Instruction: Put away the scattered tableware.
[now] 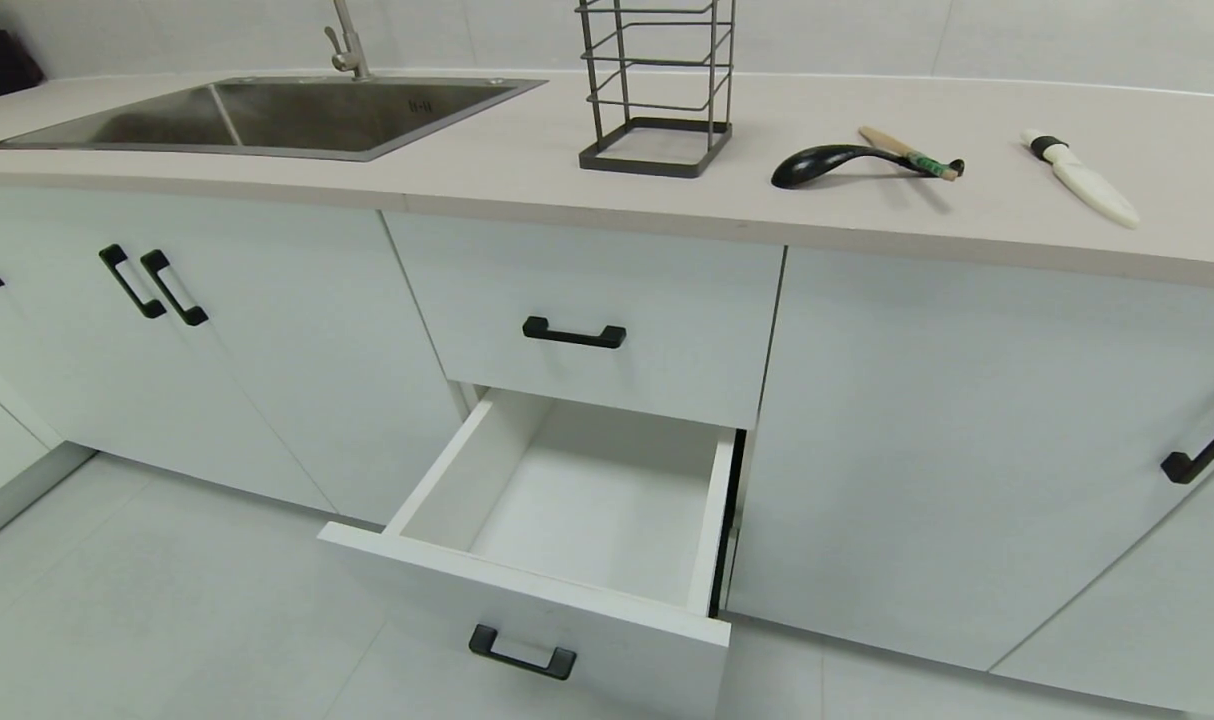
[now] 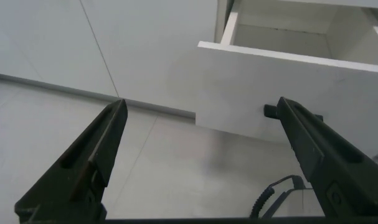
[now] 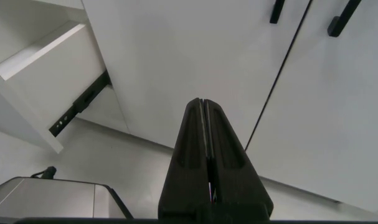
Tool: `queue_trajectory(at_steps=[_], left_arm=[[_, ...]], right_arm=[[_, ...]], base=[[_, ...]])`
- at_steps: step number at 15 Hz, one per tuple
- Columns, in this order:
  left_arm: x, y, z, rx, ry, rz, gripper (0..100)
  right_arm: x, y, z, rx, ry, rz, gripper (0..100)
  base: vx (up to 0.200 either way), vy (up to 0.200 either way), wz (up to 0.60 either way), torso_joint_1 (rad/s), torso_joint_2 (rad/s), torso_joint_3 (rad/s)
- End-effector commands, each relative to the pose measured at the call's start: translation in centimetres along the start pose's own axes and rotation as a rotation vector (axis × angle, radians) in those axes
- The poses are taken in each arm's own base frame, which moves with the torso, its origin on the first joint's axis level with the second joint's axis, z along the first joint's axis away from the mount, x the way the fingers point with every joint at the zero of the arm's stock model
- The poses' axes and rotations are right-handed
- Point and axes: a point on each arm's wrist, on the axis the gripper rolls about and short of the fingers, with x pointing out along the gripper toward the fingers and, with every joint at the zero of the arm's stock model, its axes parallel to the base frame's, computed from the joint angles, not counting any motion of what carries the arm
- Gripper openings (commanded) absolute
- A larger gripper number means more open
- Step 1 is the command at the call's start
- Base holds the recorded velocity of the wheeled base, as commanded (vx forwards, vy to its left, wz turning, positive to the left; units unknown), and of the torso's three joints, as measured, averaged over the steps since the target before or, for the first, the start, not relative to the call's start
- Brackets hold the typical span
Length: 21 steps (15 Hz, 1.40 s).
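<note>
On the countertop (image 1: 527,170) at the right lie a black spoon (image 1: 833,162), a wooden utensil (image 1: 905,152) across its handle, and a white knife-like utensil with a black band (image 1: 1082,180). Below, the lower drawer (image 1: 567,500) is pulled out, with nothing visible inside; its front (image 2: 301,93) and side rail (image 3: 76,106) appear in the wrist views. My left gripper (image 2: 201,106) hangs low before the drawer front, open with nothing between its fingers. My right gripper (image 3: 204,106) is shut on nothing, down by the white cabinet doors to the drawer's right.
A black wire rack (image 1: 657,90) stands on the counter above the drawers. A steel sink (image 1: 277,115) with a tap (image 1: 347,45) is at the left. The upper drawer (image 1: 577,310) is closed. Cabinet doors with black handles (image 1: 1207,440) flank the drawers above a tiled floor (image 1: 147,610).
</note>
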Motion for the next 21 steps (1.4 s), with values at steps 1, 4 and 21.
queue_trajectory(at_steps=[1, 4, 21], left_arm=[[0.03, 0.0, -0.04, 0.0, 0.003, 0.0, 100], [0.01, 0.0, 0.0, 0.005, 0.002, 0.0, 100], [0.01, 0.0, 0.0, 0.002, 0.002, 0.0, 100]], right_arm=[[0.0, 0.0, 0.0, -0.001, 0.0, -0.001, 0], [0.0, -0.01, 0.0, 0.001, 0.0, -0.004, 0], [0.0, -0.01, 0.0, -0.001, 0.0, -0.002, 0]], base=[[0.0, 0.0, 0.0, 0.0, 0.0, 0.0], [0.0, 0.0, 0.0, 0.0, 0.0, 0.0], [0.0, 0.0, 0.0, 0.089, -0.09, -0.057]])
